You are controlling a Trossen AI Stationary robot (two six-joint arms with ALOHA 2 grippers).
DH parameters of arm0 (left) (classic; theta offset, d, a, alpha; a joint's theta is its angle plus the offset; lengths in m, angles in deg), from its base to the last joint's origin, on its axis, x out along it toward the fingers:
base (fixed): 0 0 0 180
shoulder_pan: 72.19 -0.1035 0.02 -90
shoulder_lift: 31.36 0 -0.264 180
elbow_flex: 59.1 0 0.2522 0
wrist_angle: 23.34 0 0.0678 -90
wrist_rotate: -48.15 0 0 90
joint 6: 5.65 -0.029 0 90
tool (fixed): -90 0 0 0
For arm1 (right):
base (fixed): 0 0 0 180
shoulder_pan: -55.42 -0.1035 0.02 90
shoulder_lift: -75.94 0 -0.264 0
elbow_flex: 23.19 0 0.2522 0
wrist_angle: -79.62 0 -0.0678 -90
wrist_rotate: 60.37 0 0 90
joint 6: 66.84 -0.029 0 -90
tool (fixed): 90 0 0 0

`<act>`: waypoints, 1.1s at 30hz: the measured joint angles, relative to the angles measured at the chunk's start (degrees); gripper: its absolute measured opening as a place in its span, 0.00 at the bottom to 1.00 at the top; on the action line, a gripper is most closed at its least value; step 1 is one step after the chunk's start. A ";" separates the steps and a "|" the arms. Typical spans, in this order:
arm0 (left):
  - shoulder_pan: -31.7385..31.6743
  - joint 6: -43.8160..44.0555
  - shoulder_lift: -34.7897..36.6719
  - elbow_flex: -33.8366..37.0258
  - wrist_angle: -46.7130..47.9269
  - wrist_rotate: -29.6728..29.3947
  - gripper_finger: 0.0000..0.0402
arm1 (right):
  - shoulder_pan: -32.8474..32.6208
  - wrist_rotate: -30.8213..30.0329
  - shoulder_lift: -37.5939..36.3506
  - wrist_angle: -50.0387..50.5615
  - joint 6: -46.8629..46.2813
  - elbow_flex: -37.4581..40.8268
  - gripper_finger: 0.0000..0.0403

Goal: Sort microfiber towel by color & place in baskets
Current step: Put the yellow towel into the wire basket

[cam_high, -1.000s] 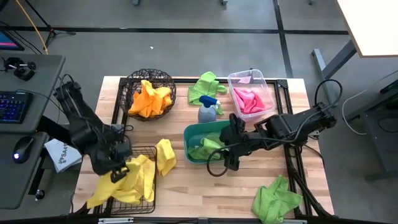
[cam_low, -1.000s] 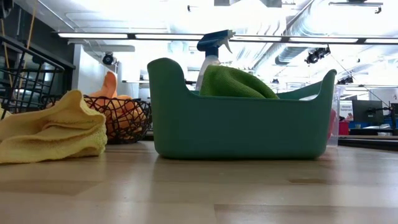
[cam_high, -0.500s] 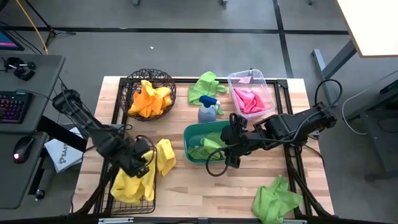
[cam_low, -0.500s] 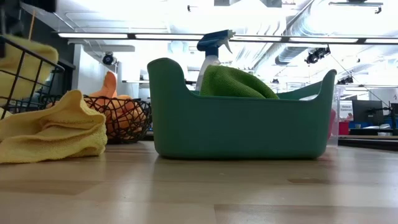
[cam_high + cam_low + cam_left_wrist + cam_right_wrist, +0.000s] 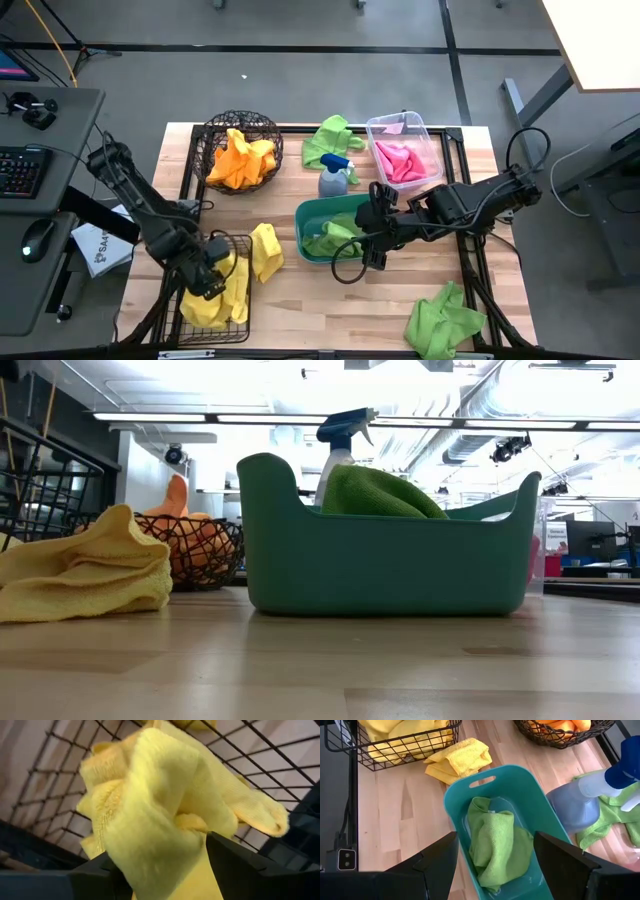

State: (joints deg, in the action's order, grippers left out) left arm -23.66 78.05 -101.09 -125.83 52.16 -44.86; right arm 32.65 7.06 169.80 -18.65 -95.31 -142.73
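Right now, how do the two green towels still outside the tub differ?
The back green towel lies at the table's far edge, touching the spray bottle, between the round wire basket and the clear bin. The front green towel lies alone at the near right corner, looking bigger. Both are crumpled and unsorted.

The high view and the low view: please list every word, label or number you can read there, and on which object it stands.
"SAA…": on the white sheet beside the table's left edge in the high view; the rest is hidden.
Blue sign in the room behind, low view: too small to read.
Spray bottle, towels, baskets: no text visible.
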 joint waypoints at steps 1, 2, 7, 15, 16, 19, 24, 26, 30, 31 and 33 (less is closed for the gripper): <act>0.29 1.06 0.18 -0.23 0.00 0.15 0.53 | 0.00 -0.02 0.00 0.00 0.01 0.00 0.64; 0.46 1.52 0.44 -0.72 0.06 0.44 0.53 | 0.00 -0.01 0.00 0.00 0.13 0.00 0.64; -0.28 -1.57 3.69 -6.07 1.10 0.47 0.53 | 0.00 -1.32 0.00 0.00 0.43 0.00 0.64; -5.67 -9.20 9.29 -14.84 6.36 -9.78 0.53 | 0.00 -1.49 0.00 0.00 0.46 0.00 0.64; -6.71 -10.81 9.54 -15.28 6.33 -12.66 0.53 | 0.00 -1.49 0.00 0.00 0.46 0.00 0.64; -11.12 -17.52 9.12 -15.34 6.27 -18.26 0.53 | 0.00 -1.49 0.00 0.00 0.22 0.00 0.64; -21.42 -32.49 3.35 -15.28 5.12 -16.92 0.53 | 0.00 -1.50 0.00 0.00 -0.42 0.00 0.64; -26.40 -39.48 -0.22 -15.26 3.52 -10.67 0.53 | 0.00 -1.53 0.00 0.00 -1.28 0.00 0.64; -36.39 -45.85 -8.75 -15.26 1.01 -1.95 0.53 | 0.00 -2.64 0.00 0.00 -2.85 0.00 0.64; -38.57 -46.29 -10.90 -15.26 0.98 0.01 0.53 | 0.00 -3.09 0.00 0.00 -3.62 0.00 0.64; -42.12 -48.91 -15.12 -15.25 1.69 3.23 0.53 | 0.00 -3.54 0.00 0.00 -4.82 0.00 0.64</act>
State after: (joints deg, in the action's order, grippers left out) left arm -65.78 29.13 -116.21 -141.08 53.85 -41.63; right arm 32.65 3.53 169.80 -18.65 -100.14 -142.73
